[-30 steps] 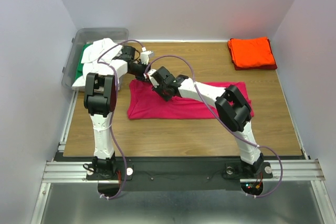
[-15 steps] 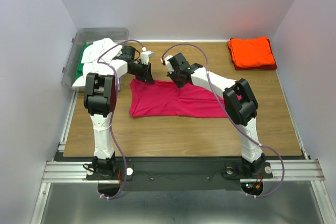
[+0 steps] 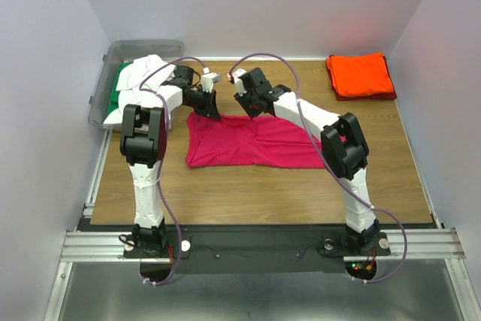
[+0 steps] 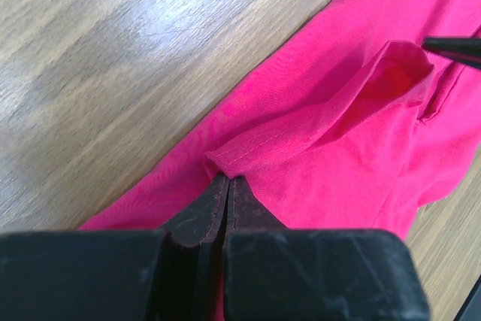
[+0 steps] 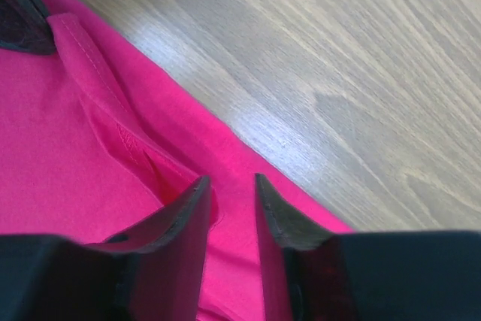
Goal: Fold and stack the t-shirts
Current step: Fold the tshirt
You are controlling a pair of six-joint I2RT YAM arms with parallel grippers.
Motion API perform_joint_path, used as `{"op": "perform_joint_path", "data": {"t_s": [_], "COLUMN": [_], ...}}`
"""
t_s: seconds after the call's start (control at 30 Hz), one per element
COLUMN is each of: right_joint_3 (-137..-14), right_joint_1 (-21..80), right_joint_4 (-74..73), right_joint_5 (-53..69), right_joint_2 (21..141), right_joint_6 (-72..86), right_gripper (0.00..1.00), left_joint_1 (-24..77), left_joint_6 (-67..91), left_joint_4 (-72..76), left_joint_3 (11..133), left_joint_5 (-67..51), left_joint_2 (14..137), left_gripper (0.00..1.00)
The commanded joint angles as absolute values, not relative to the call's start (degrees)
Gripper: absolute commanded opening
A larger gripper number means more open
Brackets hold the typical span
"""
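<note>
The magenta-pink t-shirt (image 3: 255, 144) lies spread on the wooden table (image 3: 248, 186). My left gripper (image 3: 210, 109) is shut on the hem at the shirt's far left edge; in the left wrist view (image 4: 229, 180) the hem (image 4: 255, 154) bunches at the closed tips. My right gripper (image 3: 249, 110) is close beside it at the far edge, open. In the right wrist view (image 5: 230, 182) its fingers (image 5: 188, 208) hover near a raised fold of the pink cloth (image 5: 60, 155). A folded orange-red t-shirt (image 3: 361, 74) lies at the far right. White (image 3: 146, 73) and green (image 3: 120, 89) shirts sit at the far left.
A clear grey plastic bin (image 3: 105, 62) stands at the far left corner, holding the white and green shirts. Light walls close in the table on three sides. Bare wood shows near the front edge (image 3: 263, 201).
My right gripper has moved from the middle of the pink shirt to its far edge, beside the left gripper. The shirt has drawn in from the right. The left gripper has held still.
</note>
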State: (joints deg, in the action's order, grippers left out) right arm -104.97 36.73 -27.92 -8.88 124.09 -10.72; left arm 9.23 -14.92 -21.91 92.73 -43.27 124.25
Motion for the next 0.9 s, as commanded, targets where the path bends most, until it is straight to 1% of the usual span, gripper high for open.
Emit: {"op": "perform_joint_path", "data": {"t_s": [0.0, 0.07, 0.13, 0.2, 0.27, 0.4, 0.53, 0.6, 0.67, 0.8, 0.87], "right_joint_3": [-103.54, -101.35, -99.59, -97.39, -96.07, -94.58, -94.04, -94.3, -94.83, -94.92, -95.01], "right_joint_1": [35.33, 34.72, 34.8, 34.72, 34.72, 34.8, 34.8, 34.8, 34.8, 34.72, 34.72], "right_joint_4": [-26.28, -26.19, -26.28, -26.37, -26.54, -26.46, -26.37, -26.37, -26.11, -24.53, -24.26], "right_joint_5": [-5.3, -0.3, 4.9, 11.32, 16.58, 19.77, 21.27, 19.96, 18.2, 9.96, 7.75], "right_joint_2": [119.2, 115.6, 113.39, 111.8, 110.83, 113.02, 115.92, 117.77, 119.52, 120.85, 120.85], "right_joint_6": [-9.06, -7.65, -6.77, -5.81, -4.22, -2.99, -3.34, -3.69, -3.95, -3.17, -2.29], "right_gripper": [0.32, 0.24, 0.22, 0.17, 0.14, 0.13, 0.12, 0.12, 0.12, 0.12, 0.12], "left_joint_1": [8.79, 8.79, 8.79, 8.79, 8.79, 8.79, 8.79, 8.79, 8.79, 8.79, 8.79], "left_joint_6": [-15.64, -15.91, -16.08, -16.08, -15.73, -15.12, -15.64, -15.91, -16.08, -16.35, -16.44], "left_joint_4": [-21.62, -22.32, -22.76, -23.03, -23.29, -23.47, -24.87, -25.57, -25.75, -26.19, -26.45], "left_joint_3": [95.18, 95.62, 95.8, 96.15, 96.5, 96.85, 97.56, 97.56, 97.12, 96.77, 96.42], "left_joint_5": [-44.03, -43.95, -43.77, -43.59, -43.68, -43.95, -43.77, -43.77, -43.86, -43.68, -43.68], "left_joint_2": [120.41, 120.5, 120.32, 120.59, 120.76, 120.59, 120.24, 120.06, 119.45, 119.09, 118.57], "left_gripper": [0.0, 0.0, 0.0, 0.0, 0.0, 0.0, 0.0, 0.0, 0.0, 0.0, 0.0]}}
